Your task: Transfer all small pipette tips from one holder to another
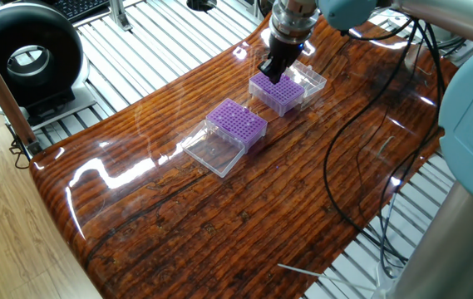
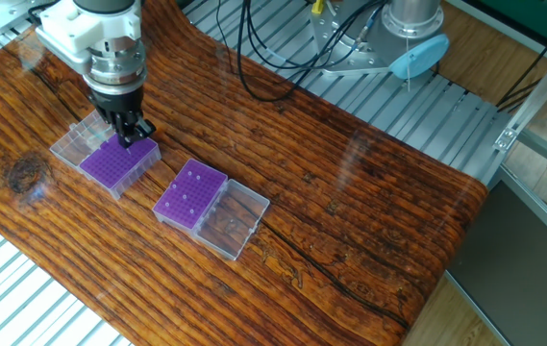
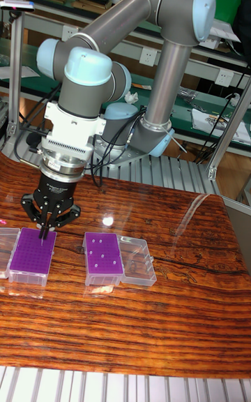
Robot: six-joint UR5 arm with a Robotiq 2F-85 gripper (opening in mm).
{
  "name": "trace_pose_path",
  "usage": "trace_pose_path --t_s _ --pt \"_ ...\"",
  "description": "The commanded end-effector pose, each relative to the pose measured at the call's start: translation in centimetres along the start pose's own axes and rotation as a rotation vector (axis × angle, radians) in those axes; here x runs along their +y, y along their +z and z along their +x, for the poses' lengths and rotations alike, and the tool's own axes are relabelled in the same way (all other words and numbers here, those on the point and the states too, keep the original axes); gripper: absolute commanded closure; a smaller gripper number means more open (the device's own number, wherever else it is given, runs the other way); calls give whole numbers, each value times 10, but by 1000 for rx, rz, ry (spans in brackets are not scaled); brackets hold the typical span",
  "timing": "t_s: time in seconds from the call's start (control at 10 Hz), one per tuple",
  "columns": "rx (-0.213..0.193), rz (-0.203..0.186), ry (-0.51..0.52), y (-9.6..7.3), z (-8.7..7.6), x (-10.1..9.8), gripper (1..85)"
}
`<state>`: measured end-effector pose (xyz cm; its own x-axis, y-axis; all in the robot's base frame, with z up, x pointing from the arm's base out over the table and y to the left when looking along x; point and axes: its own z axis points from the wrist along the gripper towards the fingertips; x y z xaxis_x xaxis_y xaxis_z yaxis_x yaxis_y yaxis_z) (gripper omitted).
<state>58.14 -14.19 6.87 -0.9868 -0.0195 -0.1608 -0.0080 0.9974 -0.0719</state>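
Wood-grain surface [image 2: 350, 221] carries two purple racks: one rack [image 2: 117, 161] directly under your jaws [image 2: 131, 132], the other rack [image 2: 190, 195] off to their side, still holding small pipette tips [image 2: 188, 191] as pale dots. Your jaws look nearly closed just above the grid; whether they pinch a tip I cannot tell. Keep vertical, centre over one hole, and lower slowly.

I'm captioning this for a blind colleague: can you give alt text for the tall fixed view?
A grey and blue robot arm holds its gripper just above the left purple rack on a wooden table. Beside it, a second purple rack holds a few pale tips, its clear lid open.
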Motion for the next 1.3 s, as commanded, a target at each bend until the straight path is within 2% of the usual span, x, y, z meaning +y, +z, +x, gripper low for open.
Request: trace_pose_path --t_s 0.0,0.4,0.6,1.2 --pt "-23 -30 2 0 -7 5 843" --pt "-37 -38 -21 2 -9 -1 843" --pt "-34 -23 -30 2 -8 -7 843" --pt "-40 -40 1 3 -9 -4 843"
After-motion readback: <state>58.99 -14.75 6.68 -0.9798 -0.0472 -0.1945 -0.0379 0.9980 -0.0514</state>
